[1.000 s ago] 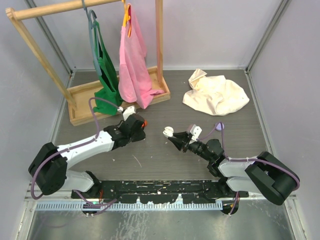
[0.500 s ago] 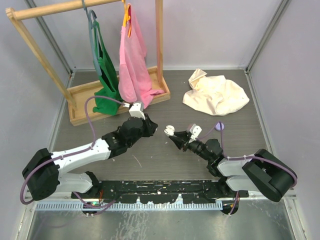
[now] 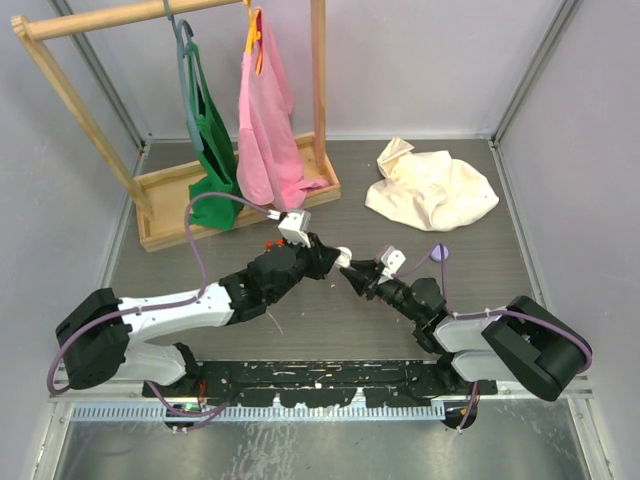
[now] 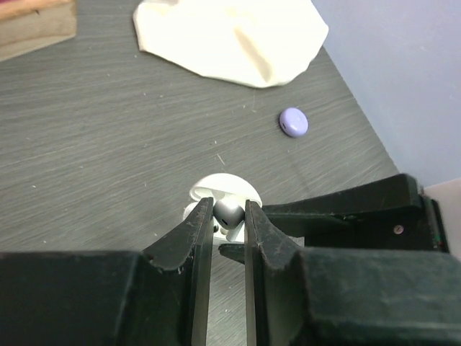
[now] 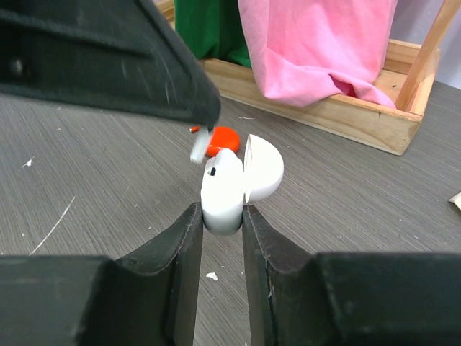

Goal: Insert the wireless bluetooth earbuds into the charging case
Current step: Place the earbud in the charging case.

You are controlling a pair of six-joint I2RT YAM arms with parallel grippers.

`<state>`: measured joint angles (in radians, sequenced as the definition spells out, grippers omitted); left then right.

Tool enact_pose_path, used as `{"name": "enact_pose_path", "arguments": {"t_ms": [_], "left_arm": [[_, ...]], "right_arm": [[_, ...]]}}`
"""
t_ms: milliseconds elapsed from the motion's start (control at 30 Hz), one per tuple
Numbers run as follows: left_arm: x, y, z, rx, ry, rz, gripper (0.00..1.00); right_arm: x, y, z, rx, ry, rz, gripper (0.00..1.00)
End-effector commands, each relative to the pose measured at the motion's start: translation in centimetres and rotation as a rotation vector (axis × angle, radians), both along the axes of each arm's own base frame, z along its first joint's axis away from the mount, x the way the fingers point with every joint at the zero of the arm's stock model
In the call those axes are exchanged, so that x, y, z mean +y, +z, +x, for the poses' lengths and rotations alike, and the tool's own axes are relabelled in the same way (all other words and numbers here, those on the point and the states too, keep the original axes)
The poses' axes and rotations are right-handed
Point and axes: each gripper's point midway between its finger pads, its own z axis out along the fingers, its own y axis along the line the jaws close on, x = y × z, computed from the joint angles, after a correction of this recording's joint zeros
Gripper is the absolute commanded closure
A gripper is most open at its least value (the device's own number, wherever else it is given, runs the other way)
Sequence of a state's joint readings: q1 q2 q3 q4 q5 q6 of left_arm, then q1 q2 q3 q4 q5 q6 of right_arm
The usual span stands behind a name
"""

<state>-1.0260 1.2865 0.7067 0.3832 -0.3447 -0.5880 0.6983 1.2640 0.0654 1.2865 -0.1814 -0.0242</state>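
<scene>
Earbud (image 4: 229,213), pale grey-white, pinched between the closed left gripper (image 4: 229,207) tips, just above the open charging case (image 5: 225,186). Right gripper (image 5: 222,216) clamps the case's base. Earbud possibly touching the case; hard to tell.

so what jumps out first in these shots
The two black grippers meeting mid-table: the right gripper clamps a small white open-lidded charging case, and the left gripper pinches a tiny pale earbud close by its opening. Behind them, a pink garment and a green garment hang on a light wooden rack at the rear left.
</scene>
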Motion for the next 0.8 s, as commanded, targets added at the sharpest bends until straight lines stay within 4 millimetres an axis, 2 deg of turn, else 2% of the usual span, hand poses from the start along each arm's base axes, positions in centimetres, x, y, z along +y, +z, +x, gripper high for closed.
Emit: {"name": "enact_pose_path", "arguments": {"t_ms": [0,267,500,767], "left_arm": [[-1.8,1.5,0.2,-0.08,-0.011,-0.041,0.87],[-2.2,0.7,0.6,-0.097,0.006,-0.022,0.87],[-1.7,2.4,0.6,-0.13,0.024,-0.07,0.87],[-1.7,2.3,1.0,-0.15,0.044,-0.074,0.87]], "right_arm": [[0.1,3.1,0.3,-0.077,-0.013,0.085,0.92],[0.0,3.5,0.1,-0.082,-0.009,0.101,0.92],[0.1,3.4,0.1,-0.079,-0.006,0.102,0.92],[0.1,3.5,0.0,-0.078,-0.001,0.111,0.92]]}}
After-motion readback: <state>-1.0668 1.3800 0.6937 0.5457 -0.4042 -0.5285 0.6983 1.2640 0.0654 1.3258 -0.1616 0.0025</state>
